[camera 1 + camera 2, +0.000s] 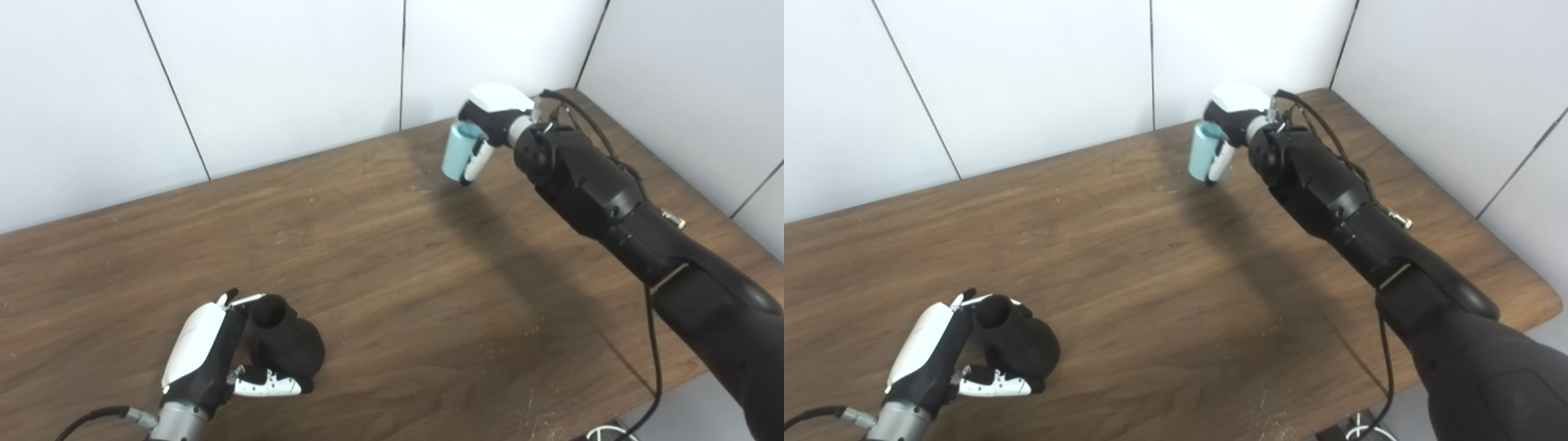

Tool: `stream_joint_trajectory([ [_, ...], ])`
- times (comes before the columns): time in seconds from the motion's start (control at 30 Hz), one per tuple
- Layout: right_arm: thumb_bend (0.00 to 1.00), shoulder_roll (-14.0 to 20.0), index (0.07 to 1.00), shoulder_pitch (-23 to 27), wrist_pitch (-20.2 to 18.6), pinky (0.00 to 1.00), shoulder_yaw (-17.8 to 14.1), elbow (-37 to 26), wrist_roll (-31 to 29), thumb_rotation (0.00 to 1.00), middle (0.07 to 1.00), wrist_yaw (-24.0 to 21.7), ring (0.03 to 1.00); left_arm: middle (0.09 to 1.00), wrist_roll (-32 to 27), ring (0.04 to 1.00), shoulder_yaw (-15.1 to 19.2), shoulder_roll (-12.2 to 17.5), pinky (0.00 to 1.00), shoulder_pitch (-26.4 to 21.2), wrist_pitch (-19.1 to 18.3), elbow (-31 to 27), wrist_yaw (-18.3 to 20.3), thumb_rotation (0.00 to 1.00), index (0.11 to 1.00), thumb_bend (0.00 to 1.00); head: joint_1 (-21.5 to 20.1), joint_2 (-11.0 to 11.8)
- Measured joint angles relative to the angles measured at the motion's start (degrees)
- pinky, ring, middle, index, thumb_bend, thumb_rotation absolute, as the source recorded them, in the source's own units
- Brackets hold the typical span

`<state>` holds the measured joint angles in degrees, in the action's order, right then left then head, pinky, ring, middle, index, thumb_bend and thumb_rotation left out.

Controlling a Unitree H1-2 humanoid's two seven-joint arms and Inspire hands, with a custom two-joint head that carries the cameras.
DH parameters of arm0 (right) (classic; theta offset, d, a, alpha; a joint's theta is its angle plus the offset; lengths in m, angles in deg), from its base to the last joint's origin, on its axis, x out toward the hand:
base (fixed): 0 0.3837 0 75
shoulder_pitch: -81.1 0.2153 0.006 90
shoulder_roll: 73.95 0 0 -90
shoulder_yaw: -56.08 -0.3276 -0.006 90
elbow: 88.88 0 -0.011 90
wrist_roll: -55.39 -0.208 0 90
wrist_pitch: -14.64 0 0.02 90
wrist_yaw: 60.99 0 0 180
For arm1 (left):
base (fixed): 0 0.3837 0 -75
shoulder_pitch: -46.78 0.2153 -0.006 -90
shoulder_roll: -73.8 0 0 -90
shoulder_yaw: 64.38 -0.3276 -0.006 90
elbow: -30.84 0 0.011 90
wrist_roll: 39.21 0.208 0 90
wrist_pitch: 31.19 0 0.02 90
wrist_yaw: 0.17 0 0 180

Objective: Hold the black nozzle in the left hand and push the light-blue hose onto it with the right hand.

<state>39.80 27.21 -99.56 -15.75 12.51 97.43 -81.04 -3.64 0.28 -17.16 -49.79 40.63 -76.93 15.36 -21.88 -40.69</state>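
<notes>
The black nozzle [288, 343] stands on the wooden table [392, 275] near the front left, its open neck pointing up. My left hand [214, 355] is wrapped around it, thumb on its near side and fingers behind; it also shows in the right eye view [943, 361]. The light-blue hose [458, 152], a short tube, is at the far right of the table, held upright in my right hand [490, 125]. The fingers close around it and it seems lifted slightly off the table. The two parts are far apart.
White wall panels [275, 79] stand behind the table and along its right side. The table's right edge and front right corner [1543, 300] are close to my right arm. A cable [655, 367] hangs from that arm.
</notes>
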Motion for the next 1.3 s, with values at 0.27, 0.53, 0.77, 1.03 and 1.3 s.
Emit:
stream_joint_trajectory([
  [0.27, 0.50, 0.2, 0.473, -1.6, 0.1, 0.35, -0.5, -10.8, 0.1, 0.00, 0.487, -3.8, 0.435, 0.537, 1.8, 0.697, -0.4, -1.0, 1.00, 0.2, -0.5, 0.0, 0.0, 0.00, 0.454, 0.52, 6.2, 0.1],
  [0.53, 0.50, -0.1, 0.474, -2.4, 0.3, 0.33, -0.9, -21.6, 0.2, 0.00, 0.501, -7.1, 0.434, 0.532, 3.5, 0.698, -0.9, -3.1, 1.00, 0.6, -1.8, 0.0, -0.8, 0.00, 0.456, 0.52, 12.0, 0.0],
  [0.77, 0.50, -2.4, 0.466, -2.5, 2.5, 0.36, -0.9, -27.3, -0.2, 0.00, 0.498, -9.5, 0.426, 0.533, 5.1, 0.702, -1.7, -4.9, 1.00, 0.7, -2.7, 0.3, -1.2, 0.00, 0.455, 0.52, 15.9, -0.1],
  [1.03, 0.50, -4.2, 0.471, -2.0, 3.7, 0.48, -1.0, -33.1, -1.7, 0.00, 0.499, -13.6, 0.437, 0.533, 6.8, 0.700, -2.6, -6.6, 1.00, 0.7, -3.8, 0.7, -1.6, 0.00, 0.454, 0.52, 21.2, -0.6],
  [1.3, 0.52, -5.8, 0.480, -1.4, 4.6, 0.78, -1.2, -37.4, -3.2, 0.00, 0.493, -16.9, 0.426, 0.530, 7.6, 0.704, -3.2, -7.7, 1.00, 0.3, -4.5, 1.2, -1.6, 0.00, 0.456, 0.52, 24.0, -1.5],
])
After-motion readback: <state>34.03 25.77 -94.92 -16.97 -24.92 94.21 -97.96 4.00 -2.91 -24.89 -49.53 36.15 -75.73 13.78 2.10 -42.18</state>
